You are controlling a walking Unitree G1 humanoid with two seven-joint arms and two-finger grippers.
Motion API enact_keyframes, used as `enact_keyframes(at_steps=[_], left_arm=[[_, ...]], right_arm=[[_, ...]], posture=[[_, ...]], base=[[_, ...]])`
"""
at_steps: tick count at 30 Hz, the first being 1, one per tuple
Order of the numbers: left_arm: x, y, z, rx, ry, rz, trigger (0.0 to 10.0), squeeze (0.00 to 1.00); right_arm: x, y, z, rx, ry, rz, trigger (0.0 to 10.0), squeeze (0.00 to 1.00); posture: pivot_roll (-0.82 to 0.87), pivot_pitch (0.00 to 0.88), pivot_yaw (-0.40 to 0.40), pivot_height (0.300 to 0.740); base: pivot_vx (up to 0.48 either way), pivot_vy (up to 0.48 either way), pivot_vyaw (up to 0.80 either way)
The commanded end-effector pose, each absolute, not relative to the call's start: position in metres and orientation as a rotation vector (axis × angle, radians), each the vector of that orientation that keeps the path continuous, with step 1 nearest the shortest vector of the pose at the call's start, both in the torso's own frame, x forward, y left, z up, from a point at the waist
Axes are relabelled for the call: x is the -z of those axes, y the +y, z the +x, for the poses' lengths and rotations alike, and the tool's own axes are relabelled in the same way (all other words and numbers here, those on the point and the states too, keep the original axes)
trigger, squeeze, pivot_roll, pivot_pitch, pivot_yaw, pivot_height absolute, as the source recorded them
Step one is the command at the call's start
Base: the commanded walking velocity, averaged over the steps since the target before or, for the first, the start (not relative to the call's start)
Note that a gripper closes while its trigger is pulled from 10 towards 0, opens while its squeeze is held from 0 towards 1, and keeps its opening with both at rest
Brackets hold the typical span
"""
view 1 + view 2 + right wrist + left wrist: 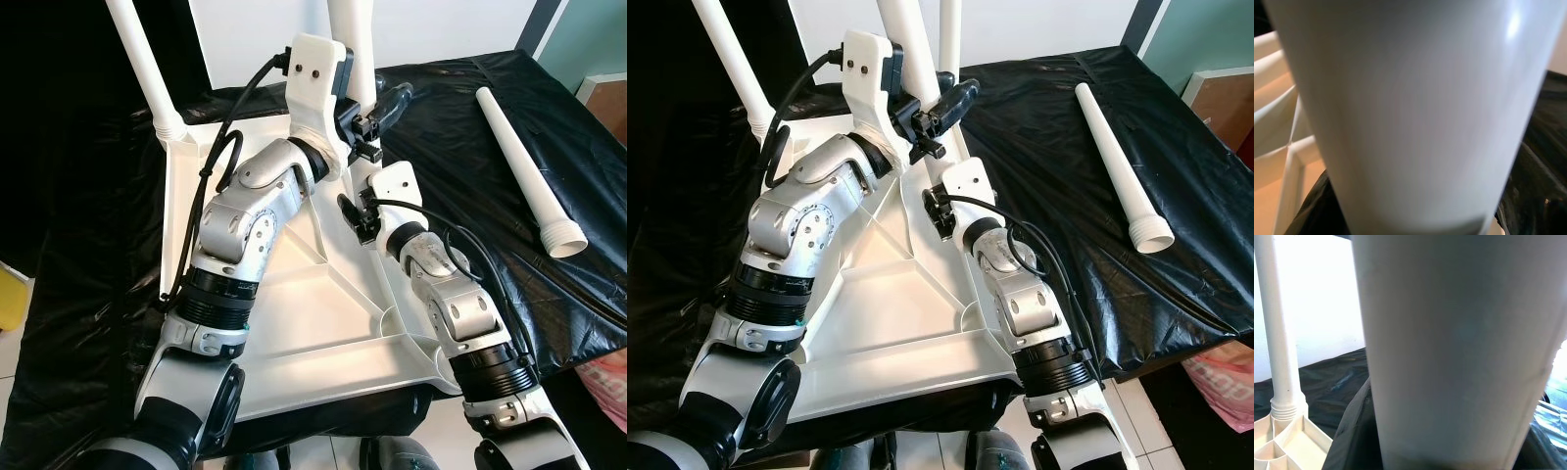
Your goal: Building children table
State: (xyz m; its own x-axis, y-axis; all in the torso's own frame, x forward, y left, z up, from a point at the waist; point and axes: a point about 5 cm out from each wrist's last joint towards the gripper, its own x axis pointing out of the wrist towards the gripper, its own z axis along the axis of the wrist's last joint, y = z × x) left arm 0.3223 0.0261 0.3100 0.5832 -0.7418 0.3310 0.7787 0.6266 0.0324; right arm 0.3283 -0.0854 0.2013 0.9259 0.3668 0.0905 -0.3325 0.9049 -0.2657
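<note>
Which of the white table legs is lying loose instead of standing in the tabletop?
The loose leg lying flat on the black sheet, right of the upturned tabletop; two others stand upright in its corners.

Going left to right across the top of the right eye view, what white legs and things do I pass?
Upright far-left table leg → left gripper at the middle leg → loose leg lying on the black sheet.

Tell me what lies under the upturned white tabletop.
Black plastic sheeting spreads out beneath the tabletop on every visible side. Whatever the sheeting rests on is covered.
</note>
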Motion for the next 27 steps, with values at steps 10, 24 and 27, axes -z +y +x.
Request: enact_keyframes(at_steps=[10, 24, 27], left_arm=[[-0.313, 0.017, 0.316, 0.926, -0.344, -0.098, 10.0, 0.0], [-0.315, 0.016, 0.313, 0.991, -0.324, -0.184, 10.0, 1.0], [-0.316, 0.016, 0.314, 0.991, -0.325, -0.185, 10.0, 1.0]], right_arm=[[-0.207, -0.083, 0.329, -0.382, -0.166, -0.248, 0.0, 0.0], [-0.201, -0.095, 0.328, -0.276, -0.121, -0.129, 10.0, 0.0], [-0.201, -0.096, 0.328, -0.26, -0.12, -0.106, 10.0, 0.0]], posture=[[-0.01, 0.118, -0.022, 0.74], [-0.03, 0.121, 0.005, 0.74], [-0.03, 0.12, 0.008, 0.74]], base=[[0.0, 0.0, 0.0], [0.0, 0.0, 0.0], [0.0, 0.0, 0.0]])
